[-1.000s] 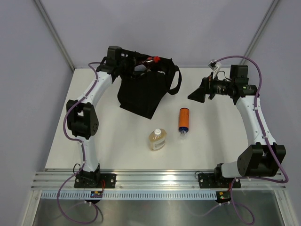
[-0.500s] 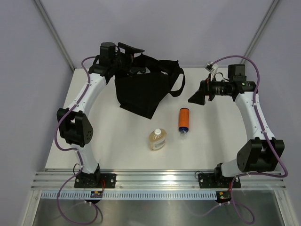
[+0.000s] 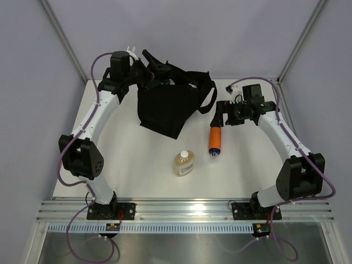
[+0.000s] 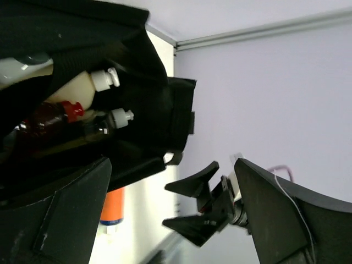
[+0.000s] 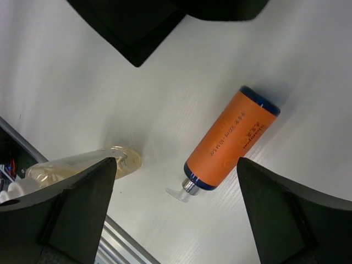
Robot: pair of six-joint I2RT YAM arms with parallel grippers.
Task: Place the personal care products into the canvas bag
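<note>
On the worktop [image 3: 132, 159] an amber bottle [image 3: 183, 163] stands, bare surface all round. Just beyond lies the orange bottle [image 3: 215, 139], the right gripper [image 3: 219, 114] spread wide and empty over its far end. At the far edge the canvas bag [image 3: 168, 107] hides most of its toiletries [image 4: 82, 88]; the left gripper [image 3: 155, 67] gapes at its mouth, empty.

Likely a lab: bare walls [image 3: 181, 33], aluminium mounting rail [image 3: 181, 208]

Only print in view: lines of small dark characters running lengthwise down the side of the orange cylindrical plastic bottle [image 5: 231, 140], lying on the white desk [image 5: 110, 99] right of centre. Too small to read. Nothing else legible.
</note>
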